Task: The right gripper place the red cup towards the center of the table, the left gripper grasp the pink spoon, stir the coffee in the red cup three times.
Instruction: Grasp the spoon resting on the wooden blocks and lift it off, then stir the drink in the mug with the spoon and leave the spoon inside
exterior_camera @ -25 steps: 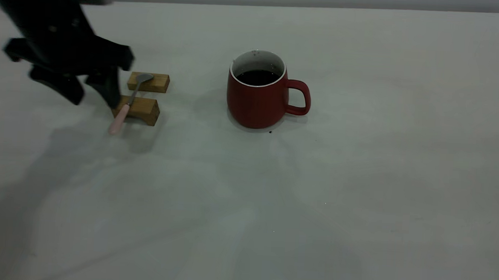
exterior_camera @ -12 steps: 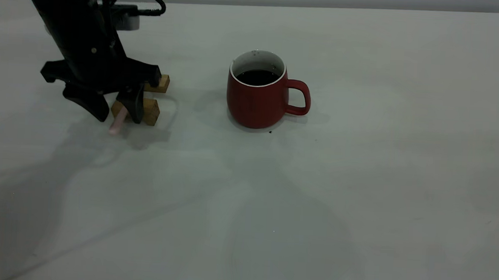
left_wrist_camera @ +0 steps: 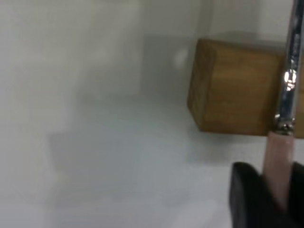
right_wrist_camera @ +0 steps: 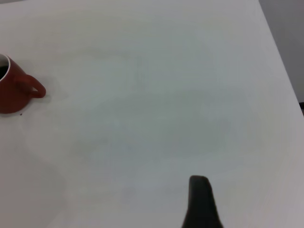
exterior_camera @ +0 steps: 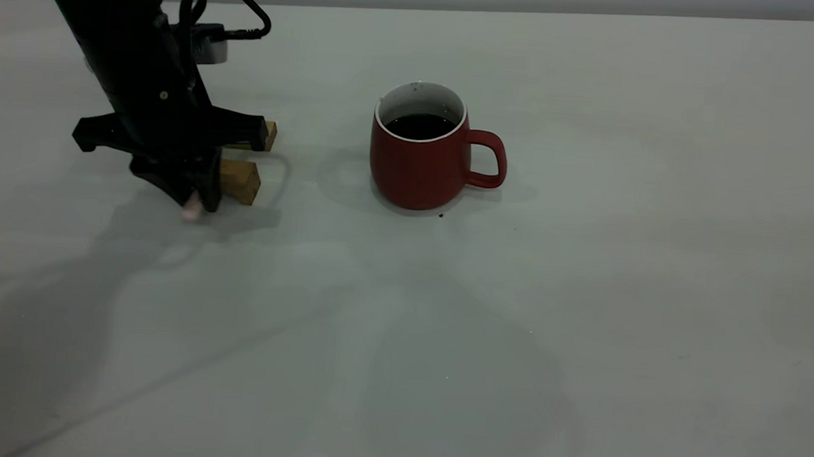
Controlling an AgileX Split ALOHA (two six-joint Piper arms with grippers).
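Note:
The red cup [exterior_camera: 417, 163] stands upright near the middle of the table [exterior_camera: 584, 300], handle to the right, with dark coffee [exterior_camera: 419, 126] inside. Far to its left, my left gripper [exterior_camera: 192, 200] is shut on the pink spoon [exterior_camera: 190, 211], and only the handle's pale end shows below the fingers. In the left wrist view the black fingers [left_wrist_camera: 247, 197] press the pink spoon [left_wrist_camera: 278, 159] from both sides, and its metal neck runs over a wooden block [left_wrist_camera: 237, 88]. The right gripper [right_wrist_camera: 201, 199] hangs over bare table, far from the red cup [right_wrist_camera: 12, 92].
Two tan wooden blocks [exterior_camera: 240, 181] [exterior_camera: 270, 135] sit right behind the left gripper and carry the spoon. A black cable and a small silver module [exterior_camera: 211, 47] hang off the left arm. A few dark specks lie by the cup's base [exterior_camera: 441, 216].
The left gripper has swung right and down over the spoon handle, and its splayed fingers have closed onto it. The cup has not moved.

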